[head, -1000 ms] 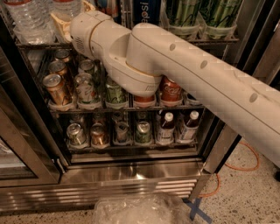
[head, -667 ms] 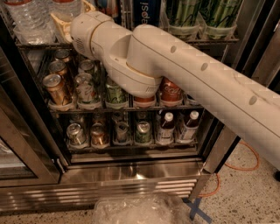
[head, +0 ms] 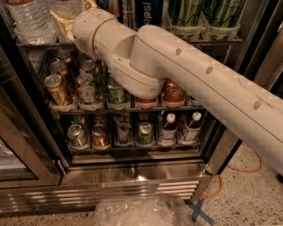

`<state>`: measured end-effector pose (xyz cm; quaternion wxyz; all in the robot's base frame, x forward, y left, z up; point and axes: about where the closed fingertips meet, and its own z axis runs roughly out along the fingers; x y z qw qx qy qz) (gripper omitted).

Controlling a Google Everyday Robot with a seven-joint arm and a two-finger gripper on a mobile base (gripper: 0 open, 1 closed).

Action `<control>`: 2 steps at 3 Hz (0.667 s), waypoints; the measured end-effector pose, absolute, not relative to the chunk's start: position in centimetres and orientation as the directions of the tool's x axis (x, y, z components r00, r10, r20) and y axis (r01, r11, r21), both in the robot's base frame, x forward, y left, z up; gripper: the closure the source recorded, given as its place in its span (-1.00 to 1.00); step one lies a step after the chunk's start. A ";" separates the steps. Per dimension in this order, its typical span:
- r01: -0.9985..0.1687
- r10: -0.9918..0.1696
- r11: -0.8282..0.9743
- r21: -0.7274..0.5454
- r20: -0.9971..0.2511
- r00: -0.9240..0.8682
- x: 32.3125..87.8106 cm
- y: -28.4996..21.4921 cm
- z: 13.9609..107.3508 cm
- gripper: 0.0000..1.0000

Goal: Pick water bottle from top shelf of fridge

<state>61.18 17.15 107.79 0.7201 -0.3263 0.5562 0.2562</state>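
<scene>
The fridge (head: 132, 176) stands with one door open, and my white arm (head: 185, 75) reaches into it from the right. Clear ribbed water bottles stand at the left end of the top shelf (head: 40, 45). One water bottle (head: 27, 20) is at far left, and another (head: 68, 6) is beside it. My gripper (head: 66, 21) shows only as a cream part past the wrist, at top-shelf level, right next to these bottles and between them. The arm hides most of it, and the bottle caps are cut off by the top edge.
A blue Pepsi can (head: 148, 11) and green bottles (head: 208, 15) fill the rest of the top shelf. Soda cans (head: 57, 88) crowd the middle rack; cans and white-capped bottles (head: 168, 128) sit below. The glass door (head: 17, 145) at left is shut. An orange cable (head: 241, 163) lies on the floor.
</scene>
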 end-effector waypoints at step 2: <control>-0.730 0.006 0.652 -0.206 -0.961 0.277 60.6 17.2 108.4 1.00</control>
